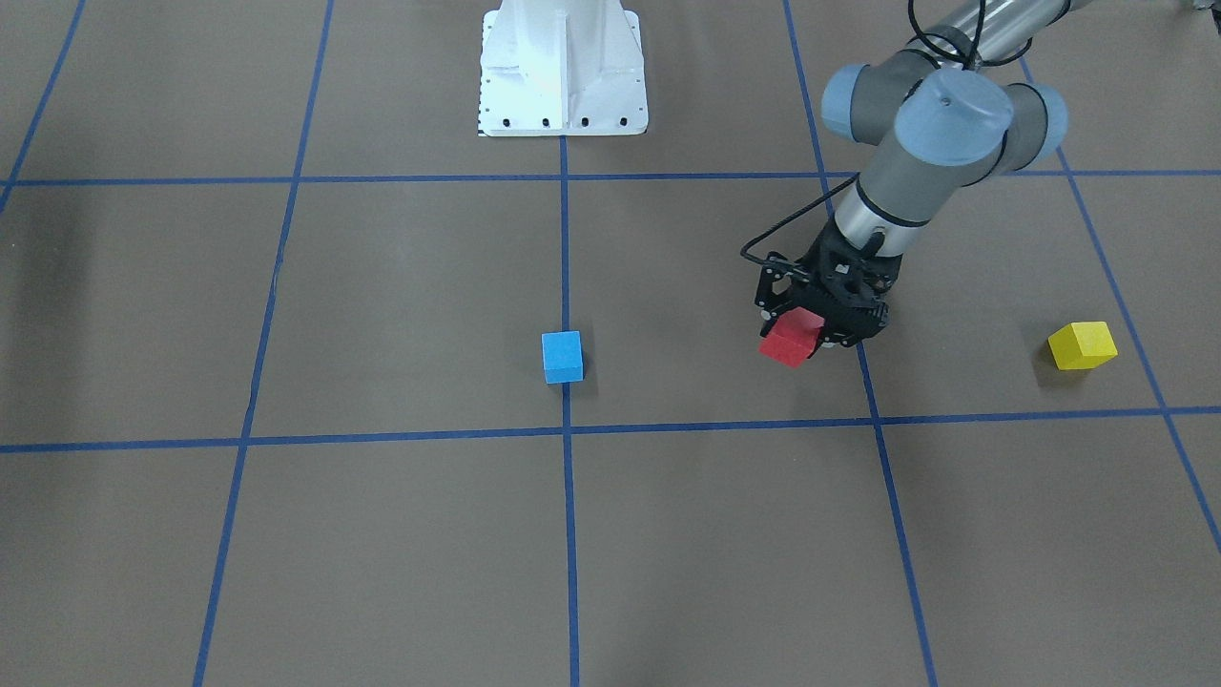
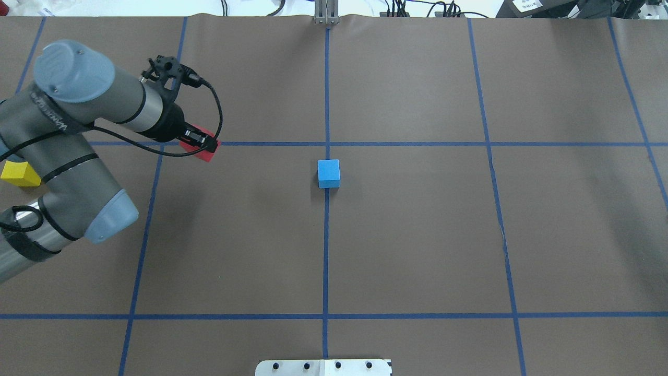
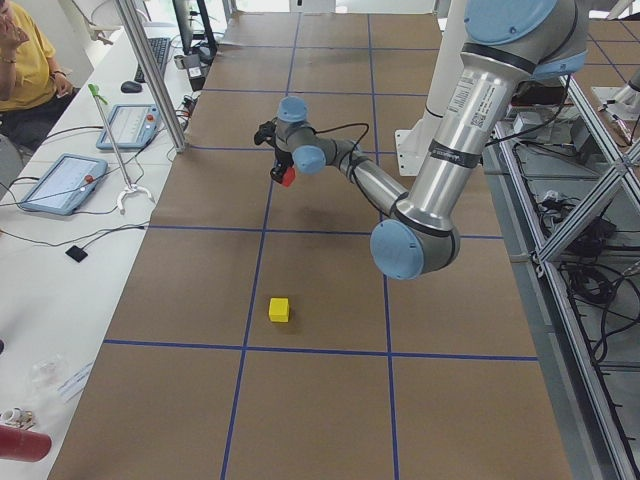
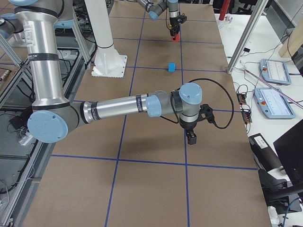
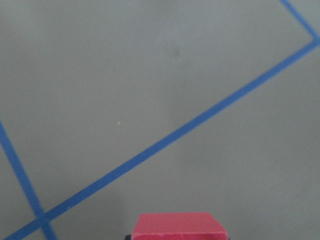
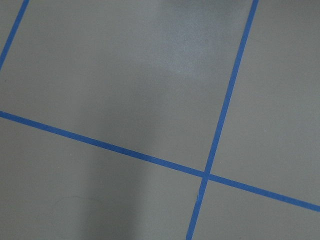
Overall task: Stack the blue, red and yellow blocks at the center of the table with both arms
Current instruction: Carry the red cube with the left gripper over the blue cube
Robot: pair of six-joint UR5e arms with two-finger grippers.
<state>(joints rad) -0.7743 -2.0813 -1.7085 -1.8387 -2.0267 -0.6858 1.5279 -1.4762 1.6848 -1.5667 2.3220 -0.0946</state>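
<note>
The blue block (image 1: 562,356) sits on the table's centre line (image 2: 329,173). My left gripper (image 1: 799,336) is shut on the red block (image 1: 791,340) and holds it a little above the table, to the blue block's left in the overhead view (image 2: 202,148). The red block's top shows at the bottom of the left wrist view (image 5: 180,227). The yellow block (image 1: 1083,344) lies on the table further out on my left side (image 2: 20,173). My right gripper (image 4: 191,138) shows only in the exterior right view, low over bare table; I cannot tell whether it is open or shut.
The robot's white base (image 1: 563,67) stands at the table's near edge. Blue tape lines (image 2: 326,235) divide the brown table into squares. A side bench with tablets (image 3: 62,182) and a seated person (image 3: 22,60) runs along the far edge.
</note>
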